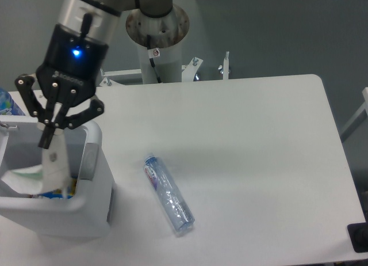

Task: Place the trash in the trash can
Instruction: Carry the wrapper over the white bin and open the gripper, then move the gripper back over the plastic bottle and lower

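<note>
Only one bottle [168, 195] — one packet [43, 173].

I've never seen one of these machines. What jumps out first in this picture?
The black gripper with a glowing blue light, at upper left, dangling a crumpled white packet over the white bin at the table's left edge. Next, the crushed clear bottle lying alone on the white table, right of the bin.

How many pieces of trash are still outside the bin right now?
2: the bottle lies on the table. The white packet hangs from the gripper over the bin, not yet dropped.
</note>
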